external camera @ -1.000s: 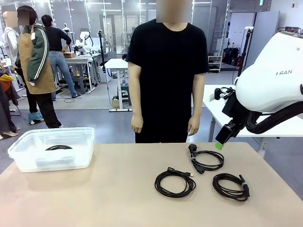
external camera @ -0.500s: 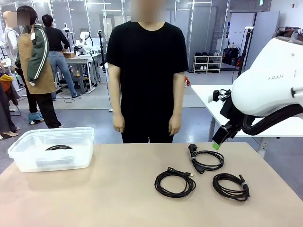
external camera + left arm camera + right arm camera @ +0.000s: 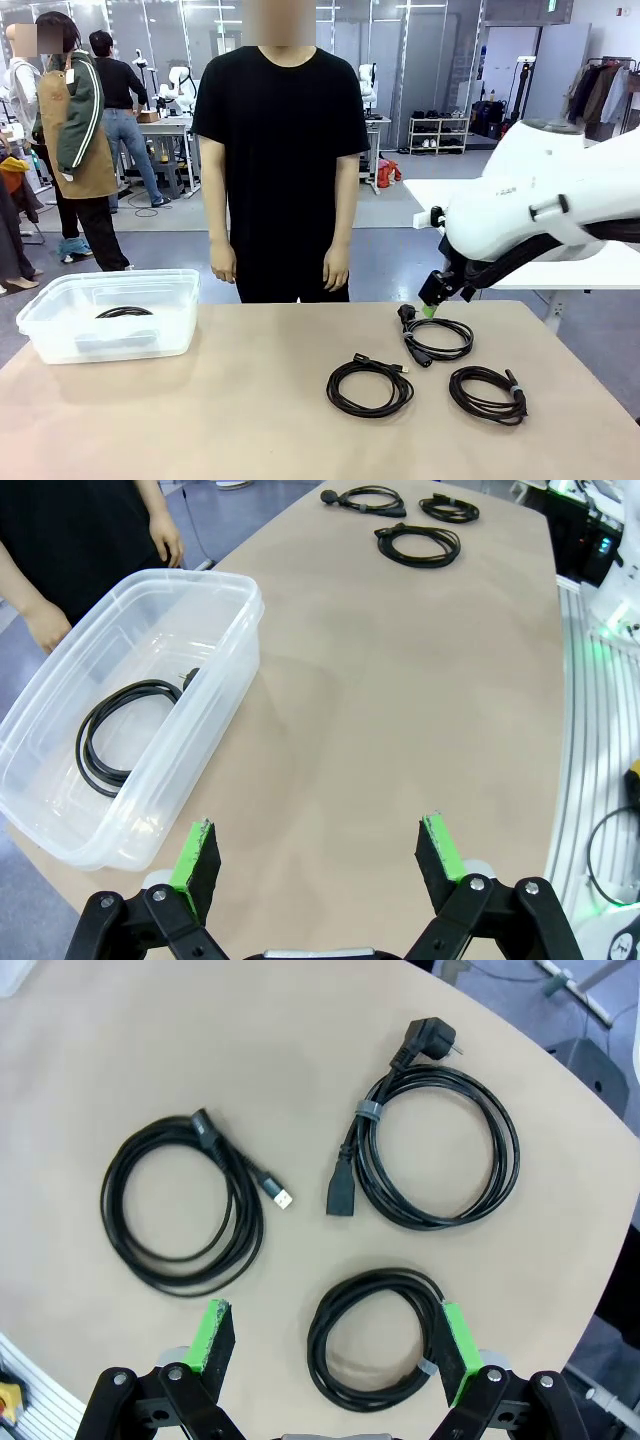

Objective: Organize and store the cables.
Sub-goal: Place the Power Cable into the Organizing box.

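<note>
Three cables (image 3: 338, 1198) lie near the bench's (image 3: 150, 1040) right edge; they look light and floppy. Pinch a coil's bunched loops. Both the left hand (image 3: 318, 830) and right hand (image 3: 332, 1320) are open, empty.

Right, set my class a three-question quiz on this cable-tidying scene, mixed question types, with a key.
1. How many loose cables lie on the table?
2. True or false: the clear bin already holds one coiled cable.
3. The right gripper is: A) shut on a cable; B) open above the loose cables; C) inside the bin.
Key: 1 three; 2 true; 3 B.
</note>
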`<control>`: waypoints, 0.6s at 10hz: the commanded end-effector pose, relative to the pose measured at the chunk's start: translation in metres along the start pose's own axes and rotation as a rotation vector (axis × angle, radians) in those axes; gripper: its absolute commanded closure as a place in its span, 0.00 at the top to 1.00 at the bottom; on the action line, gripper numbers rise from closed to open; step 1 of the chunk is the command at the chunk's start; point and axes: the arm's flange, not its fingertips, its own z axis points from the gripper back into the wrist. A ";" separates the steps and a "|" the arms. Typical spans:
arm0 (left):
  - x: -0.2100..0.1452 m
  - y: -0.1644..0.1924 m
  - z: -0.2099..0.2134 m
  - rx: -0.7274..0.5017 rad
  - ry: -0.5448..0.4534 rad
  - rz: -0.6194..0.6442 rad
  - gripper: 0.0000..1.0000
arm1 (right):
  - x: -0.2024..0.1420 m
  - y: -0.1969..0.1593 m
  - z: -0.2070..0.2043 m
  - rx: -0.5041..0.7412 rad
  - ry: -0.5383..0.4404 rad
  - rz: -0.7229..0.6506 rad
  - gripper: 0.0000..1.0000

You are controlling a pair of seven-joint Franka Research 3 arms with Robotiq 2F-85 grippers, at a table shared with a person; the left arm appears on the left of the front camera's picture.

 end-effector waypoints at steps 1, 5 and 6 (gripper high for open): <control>0.000 0.001 0.000 0.002 -0.021 -0.002 1.00 | 0.020 0.003 -0.016 -0.024 0.008 -0.050 1.00; 0.000 0.001 0.000 0.002 -0.021 -0.002 1.00 | 0.045 -0.001 -0.056 -0.106 0.035 -0.076 1.00; 0.000 0.001 0.000 0.002 -0.021 -0.002 1.00 | 0.051 0.000 -0.062 -0.087 0.039 -0.085 1.00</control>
